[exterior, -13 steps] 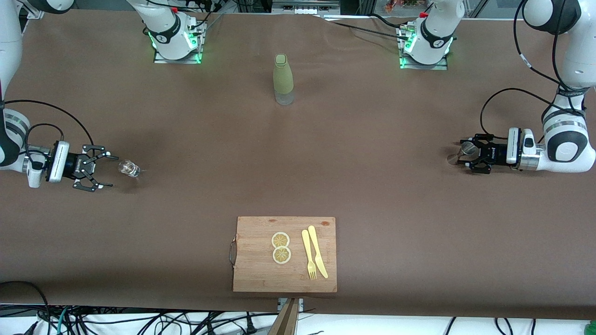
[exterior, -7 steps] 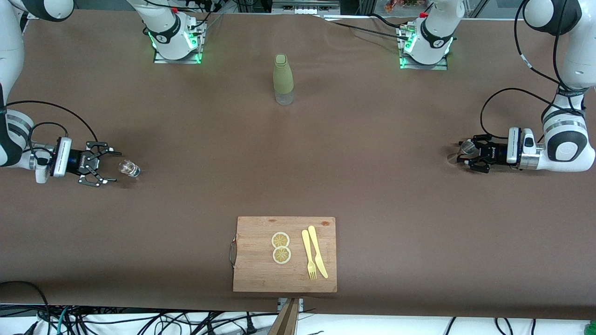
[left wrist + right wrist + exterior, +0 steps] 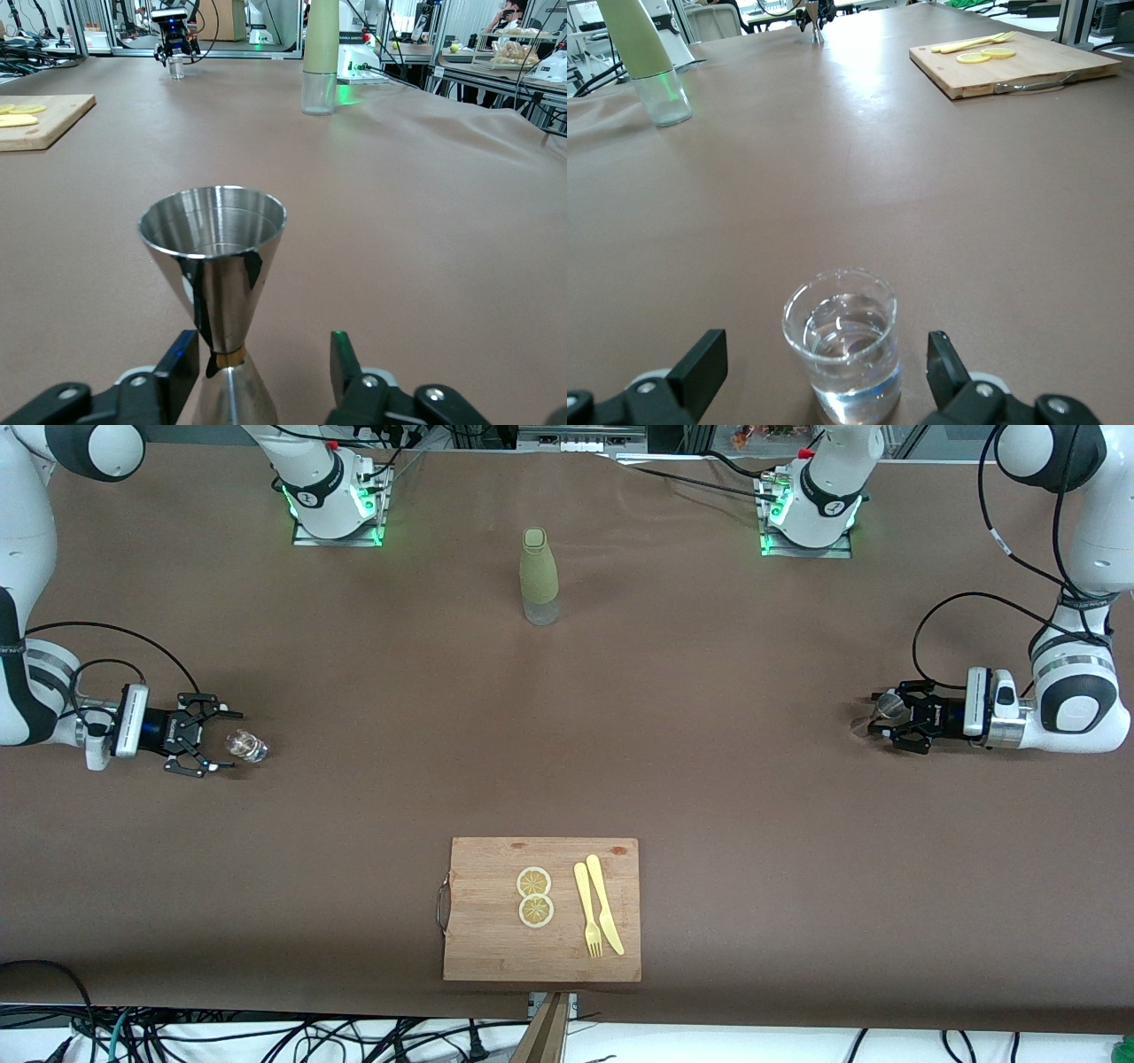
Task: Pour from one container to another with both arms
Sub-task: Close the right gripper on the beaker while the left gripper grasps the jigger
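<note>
A small clear glass (image 3: 245, 746) (image 3: 843, 350) holding water stands toward the right arm's end of the table. My right gripper (image 3: 221, 742) (image 3: 824, 367) is low over the table, open, its fingertips (image 3: 704, 359) on either side of the glass without touching it. A steel hourglass-shaped jigger (image 3: 887, 707) (image 3: 217, 266) stands upright toward the left arm's end. My left gripper (image 3: 880, 717) (image 3: 263, 363) is open around the jigger's waist. One of its fingers (image 3: 182, 363) is close to the waist and the other stands well apart.
A tall green bottle (image 3: 539, 576) (image 3: 320, 53) (image 3: 647, 53) with a clear base stands mid-table near the robot bases. A wooden cutting board (image 3: 487, 948) (image 3: 1028, 66) with two lemon slices, a yellow fork and a yellow knife lies near the front camera's edge.
My right gripper has slid toward the glass, and its fingers now flank it. My left gripper has shifted only slightly at the jigger. The glass and jigger have not moved.
</note>
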